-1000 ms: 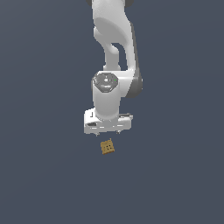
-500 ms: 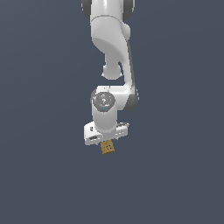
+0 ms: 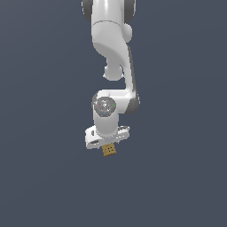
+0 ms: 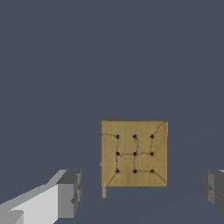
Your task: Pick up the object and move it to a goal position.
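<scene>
The object (image 4: pixel 134 153) is a single small, flat, golden-brown block, close to square, with nine dark dots set in three rows of three on its top and faint lines running between them. It lies flat on the plain grey surface (image 3: pixel 44 177), directly beneath the pincer (image 3: pixel 108 141); in the exterior view most of its top shows below the white hand of the arm (image 3: pixel 111 66). In the wrist view it sits between the two fingers (image 4: pixel 70 193), nearer the middle than either one, with clear grey gaps on both sides.

The pincer stands wide, holding nothing: the fingers are apart from the block on each side and the block is narrower than the gap between them.

Judging from its look, the block is probably light and stiff, like a thin wooden or cracker-like tile, so it should not bend or sag when squeezed. Its thinness is the difficulty: the side walls offer little height to grip, so the fingers would likely have to reach nearly to the surface. The straight, parallel opposite edges facing the fingers seem the best place to take hold, across the middle, so it does not twist. Whether its sides are slippery cannot be told.

Count: one object, one arm, one pincer with two fingers, nine dots. No goal marker is visible in either view.
</scene>
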`<state>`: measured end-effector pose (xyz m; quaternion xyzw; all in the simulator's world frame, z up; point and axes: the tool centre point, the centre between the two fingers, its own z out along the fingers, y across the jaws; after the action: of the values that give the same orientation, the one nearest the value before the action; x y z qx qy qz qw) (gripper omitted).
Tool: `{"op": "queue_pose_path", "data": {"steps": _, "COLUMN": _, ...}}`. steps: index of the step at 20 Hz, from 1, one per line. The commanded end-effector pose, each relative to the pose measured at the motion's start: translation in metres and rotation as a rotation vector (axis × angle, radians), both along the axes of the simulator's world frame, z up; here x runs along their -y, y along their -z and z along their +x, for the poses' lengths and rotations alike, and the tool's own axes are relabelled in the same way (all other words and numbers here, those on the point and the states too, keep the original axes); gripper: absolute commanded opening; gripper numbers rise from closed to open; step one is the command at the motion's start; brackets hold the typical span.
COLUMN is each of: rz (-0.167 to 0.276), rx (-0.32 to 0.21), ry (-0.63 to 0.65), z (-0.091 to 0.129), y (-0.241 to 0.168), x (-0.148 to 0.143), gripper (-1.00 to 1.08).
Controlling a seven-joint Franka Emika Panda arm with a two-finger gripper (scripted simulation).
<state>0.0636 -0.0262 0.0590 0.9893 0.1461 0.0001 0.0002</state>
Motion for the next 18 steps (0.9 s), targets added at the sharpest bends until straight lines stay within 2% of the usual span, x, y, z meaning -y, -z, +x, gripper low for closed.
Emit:
{"op": "queue_pose_path", "data": {"steps": 1, "rz": 0.0, "rx": -0.001, "ry": 0.0, "z": 0.0, "y": 0.006, "x": 0.0, "gripper": 1.0}}
{"op": "queue_pose_path", "data": {"steps": 8, "rz": 0.0, "rx": 0.0, "ry": -0.003, "z": -0.001, "y": 0.041, "x": 0.0, "gripper": 1.0}}
{"op": "queue_pose_path", "data": {"steps": 14, "rz": 0.0, "rx": 0.0, "ry": -0.004, "z": 0.0, "y": 0.048, "x": 0.0, "gripper": 1.0}}
{"op": "queue_pose_path", "data": {"steps": 15, "rz": 0.0, "rx": 0.0, "ry": -0.004, "z": 0.0, "y": 0.048, "x": 0.0, "gripper": -1.0}}
{"op": "queue_pose_path", "data": {"steps": 18, "rz": 0.0, "rx": 0.0, "ry": -0.004, "z": 0.0, "y": 0.048, "x": 0.0, "gripper": -1.0}}
